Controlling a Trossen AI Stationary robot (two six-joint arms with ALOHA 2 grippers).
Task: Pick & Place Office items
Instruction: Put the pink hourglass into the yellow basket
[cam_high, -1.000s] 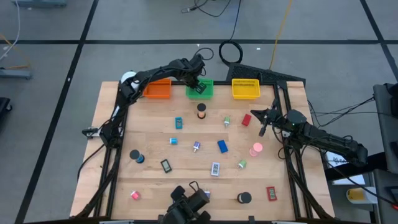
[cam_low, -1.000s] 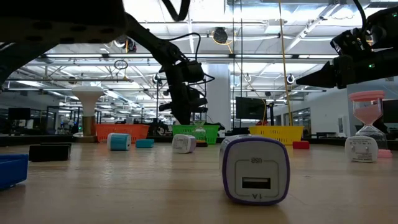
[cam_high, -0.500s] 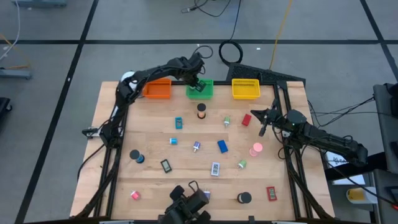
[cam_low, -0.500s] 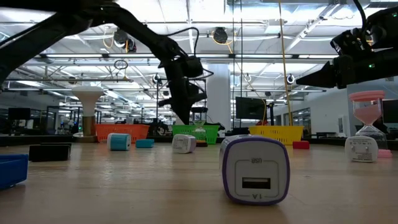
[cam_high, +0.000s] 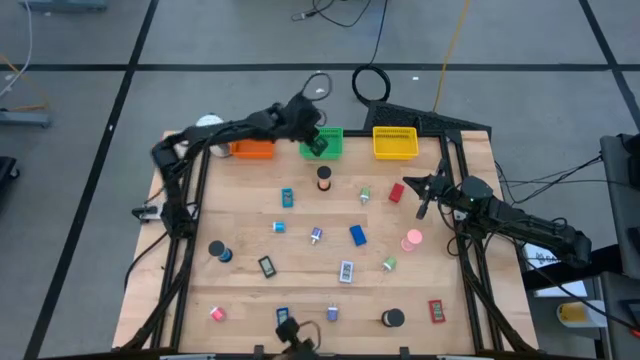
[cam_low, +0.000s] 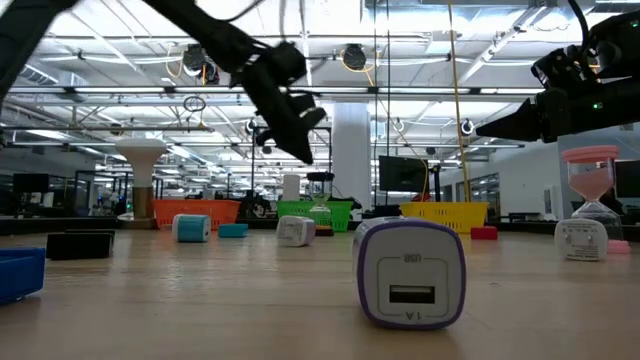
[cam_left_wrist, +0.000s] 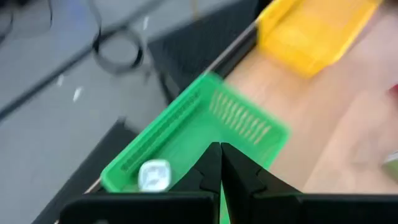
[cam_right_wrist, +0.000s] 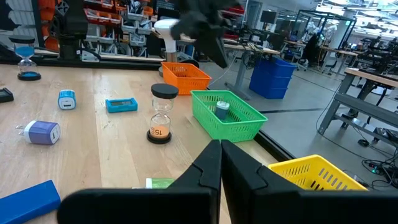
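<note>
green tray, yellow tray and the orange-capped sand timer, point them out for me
green tray (cam_right_wrist: 245, 127), right wrist view, on its near mesh wall
yellow tray (cam_high: 395, 143), high view, on its middle
orange-capped sand timer (cam_right_wrist: 161, 116), right wrist view, on its glass waist

The pale wooden table top (cam_high: 250, 200) is showing a planked grain with a smooth, faintly satin finish. The green slotted plastic tray (cam_left_wrist: 186, 134), the orange plastic tray (cam_right_wrist: 184, 78) and the yellow plastic tray (cam_high: 395, 143) are all looking moulded and slightly glossy. The white-and-purple plastic charger block (cam_low: 411, 273) is gleaming smooth. The small hourglass with a black cap (cam_right_wrist: 161, 113) is appearing clear and glassy between matt black ends. The blue flat rectangular piece (cam_right_wrist: 28, 200) is looking smooth, like plastic. The arms' dark casings are reading matt.
</note>
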